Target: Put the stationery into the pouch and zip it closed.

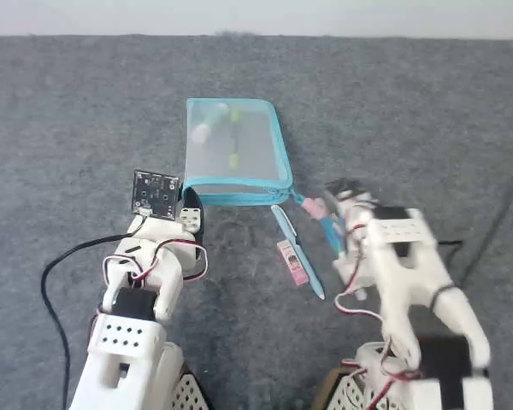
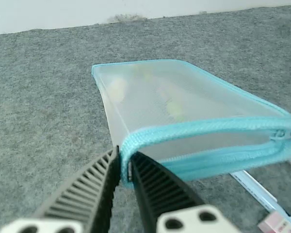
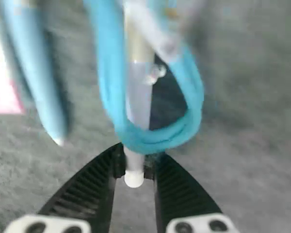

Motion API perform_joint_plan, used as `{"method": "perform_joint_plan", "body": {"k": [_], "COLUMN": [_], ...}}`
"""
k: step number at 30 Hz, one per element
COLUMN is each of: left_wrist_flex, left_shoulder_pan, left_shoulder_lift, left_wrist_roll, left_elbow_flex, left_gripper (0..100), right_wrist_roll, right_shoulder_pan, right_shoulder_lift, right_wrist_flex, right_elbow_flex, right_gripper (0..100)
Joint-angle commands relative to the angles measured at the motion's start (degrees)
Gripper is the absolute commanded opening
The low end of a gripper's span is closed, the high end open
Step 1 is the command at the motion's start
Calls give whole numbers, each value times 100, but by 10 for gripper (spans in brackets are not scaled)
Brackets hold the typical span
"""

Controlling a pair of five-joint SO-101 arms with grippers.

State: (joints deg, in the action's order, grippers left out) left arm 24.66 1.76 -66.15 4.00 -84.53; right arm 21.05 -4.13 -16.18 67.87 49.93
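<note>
On the left, the left hand (image 2: 124, 170) is shut tight on the near corner of the pouch (image 2: 174, 102). Its two black fingers (image 2: 99, 187) pinch the blue zip edge right at that corner. From above, this hand (image 1: 192, 215) sits just in front of the pouch's left corner.

The pouch (image 1: 235, 145) lies on the grey table (image 1: 85, 111) with its near edge held up, in the middle and close to the arms. Its zip edge faces the arms. It has a see-through side and a blue rim. Some small white and green things (image 1: 233, 137) show inside it. It is too hard to tell if the zip is open or shut.

Just right of the middle, a blue pen (image 1: 297, 252) lies on the table near the pouch's right corner. An eraser (image 1: 292, 262) lies right beside it, touching or almost touching.

On the right, the right hand (image 3: 135, 160) is closed on the end of a pale pen (image 3: 136, 97). A blue loop (image 3: 155, 138) hangs around that pen, just past the fingertips. From above, this hand (image 1: 340, 235) is near the pouch's right corner, just right of the blue pen.
</note>
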Motion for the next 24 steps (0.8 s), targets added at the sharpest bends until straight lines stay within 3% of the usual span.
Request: {"method": "perform_joint_plan", "body": {"k": [1,7,13,24], "left_wrist_flex": [-167,-185,-185,-176], "left_shoulder_pan": [-35,-26,-26,-26], "left_shoulder_lift": [18,18,18,18], "left_wrist_roll": [70,70,70,70], "left_elbow_flex": [171,171,171,171], "left_gripper": [11,11,11,11], "right_wrist_roll": [360,976,1451,-97], "right_shoulder_pan": [400,92,-1341,-1692], "right_shoulder_lift": [-1121,-2589,-3407,-2941], "right_wrist_flex": [734,2123,3116,2791], "right_elbow_flex": [-580,-1275,-1626,-2734], "right_gripper": [8,8,8,8]}}
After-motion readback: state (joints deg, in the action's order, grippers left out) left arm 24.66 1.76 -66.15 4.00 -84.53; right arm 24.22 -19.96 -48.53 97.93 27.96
